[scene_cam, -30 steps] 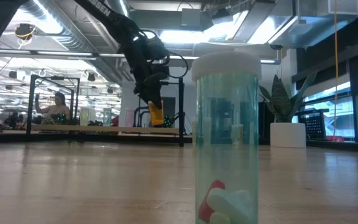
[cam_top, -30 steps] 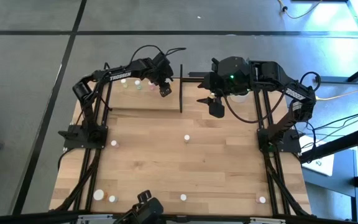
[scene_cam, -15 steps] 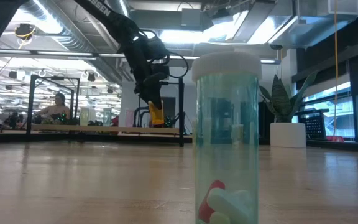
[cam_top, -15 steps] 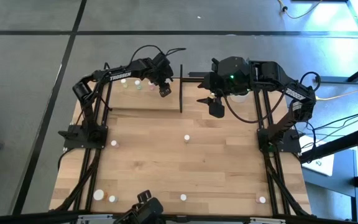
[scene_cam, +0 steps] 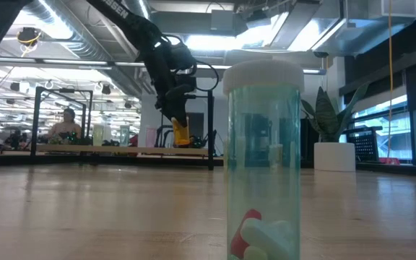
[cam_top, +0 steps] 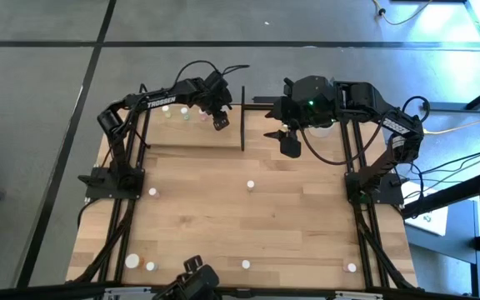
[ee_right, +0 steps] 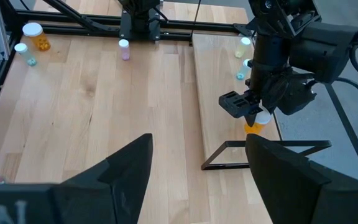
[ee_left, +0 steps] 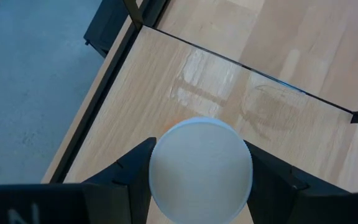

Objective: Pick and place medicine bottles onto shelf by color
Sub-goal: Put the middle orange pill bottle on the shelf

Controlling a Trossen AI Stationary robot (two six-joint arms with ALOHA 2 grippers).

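Here the left tool [ee_right: 253,116] pinches a white-capped orange bottle [ee_right: 255,124] above the shelf [ee_right: 229,93]; right tool [ee_right: 194,168] spread.

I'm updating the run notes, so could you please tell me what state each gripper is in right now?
Left gripper: shut on the orange bottle, over the shelf.
Right gripper: open, holding nothing.

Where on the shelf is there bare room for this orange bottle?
Bare: the shelf's table-side strip and the end by the black bar, below the left hand holding the orange bottle. Crowded: the back edge, three bottles in a row.
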